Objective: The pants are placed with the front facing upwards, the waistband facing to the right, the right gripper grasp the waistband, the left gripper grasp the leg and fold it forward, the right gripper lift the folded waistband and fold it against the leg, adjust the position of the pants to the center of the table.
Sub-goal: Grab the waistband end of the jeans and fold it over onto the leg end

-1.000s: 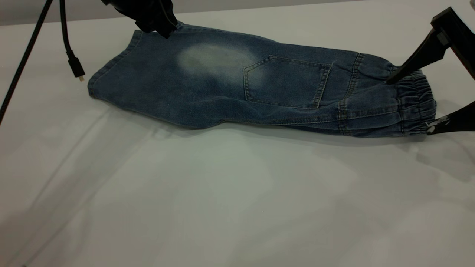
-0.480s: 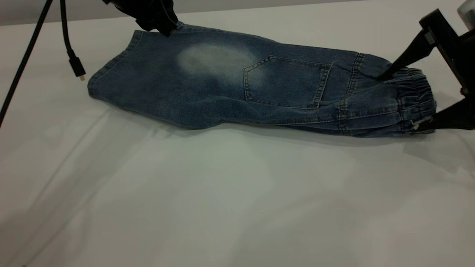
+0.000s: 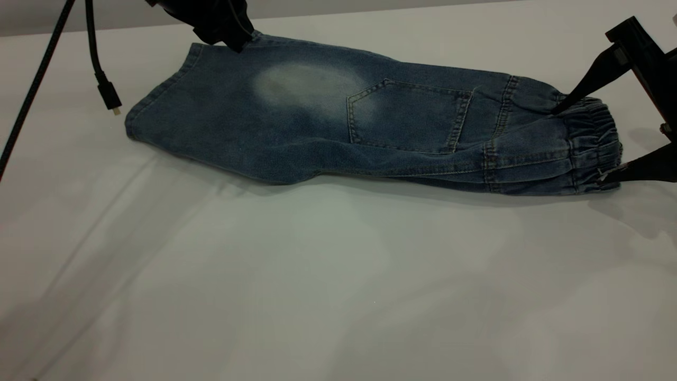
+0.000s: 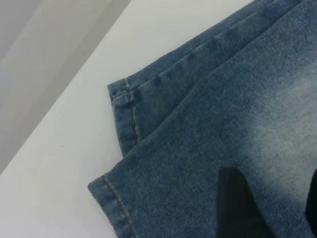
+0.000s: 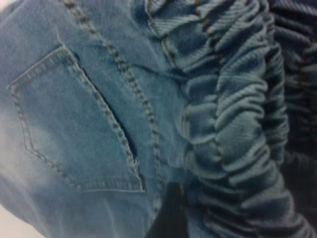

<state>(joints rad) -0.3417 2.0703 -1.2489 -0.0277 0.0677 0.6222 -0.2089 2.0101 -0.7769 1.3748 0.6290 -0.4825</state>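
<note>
The blue denim pants (image 3: pixel 317 127) lie folded lengthwise across the far half of the table (image 3: pixel 338 280), with a patch pocket (image 3: pixel 407 116) on top and a pale faded oval beside it. The ruffled waistband (image 3: pixel 592 148) points right. My right gripper (image 3: pixel 579 145) is open and straddles the waistband, one finger at its far edge and one at its near corner. In the right wrist view one dark finger (image 5: pixel 168 218) rests beside the gathered waistband (image 5: pixel 233 124). My left gripper (image 3: pixel 232 37) sits at the far corner of the leg hem. It is open (image 4: pixel 275 203) over the denim near the hem (image 4: pixel 124 114).
A black cable with a plug (image 3: pixel 108 98) hangs at the far left, just beyond the leg hem. The table's far edge runs close behind the pants. The near half of the table is bare white surface.
The right gripper pushed in over the waistband, then drew back a little toward the right, fingers still spread. The waistband shifted slightly. The left gripper held still.
</note>
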